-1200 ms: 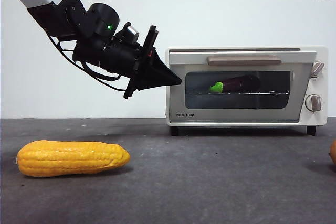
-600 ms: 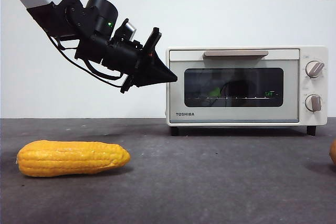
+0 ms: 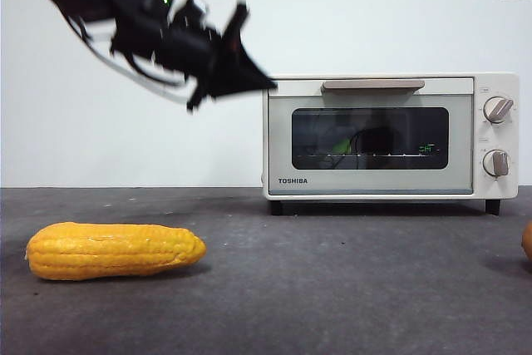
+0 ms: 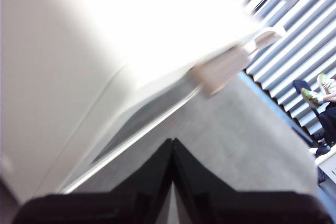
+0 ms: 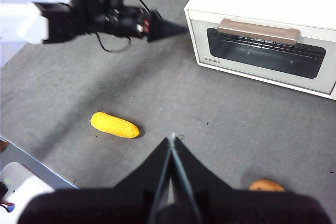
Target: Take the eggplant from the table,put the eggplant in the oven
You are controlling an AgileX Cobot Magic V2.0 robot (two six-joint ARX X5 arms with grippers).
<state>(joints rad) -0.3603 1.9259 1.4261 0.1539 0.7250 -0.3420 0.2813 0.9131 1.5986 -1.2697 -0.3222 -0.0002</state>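
The eggplant [image 3: 342,146] lies on the wire rack inside the oven [image 3: 391,91], seen dimly through the dark glass with its green cap to the left. The oven door is closed, and its beige handle [image 3: 372,85] sits flat along the top. My left gripper [image 3: 264,83] is shut and empty, blurred with motion, in the air just off the oven's upper left corner. In the left wrist view the jaws [image 4: 172,143] meet in front of the grey table top. My right gripper [image 5: 172,139] is shut and empty, high above the table [image 5: 210,114], well short of the oven [image 5: 262,3].
A yellow corn cob [image 3: 112,249] lies on the table [image 3: 332,288] at the front left, also seen as the corn [image 5: 114,125] from above. A small orange object [image 5: 266,185] rests near the front right, cut off at the edge [image 3: 528,243].
The oven door, slightly ajar a second ago, has closed. My left gripper has since risen quickly from beside the oven's left side to level with its top.
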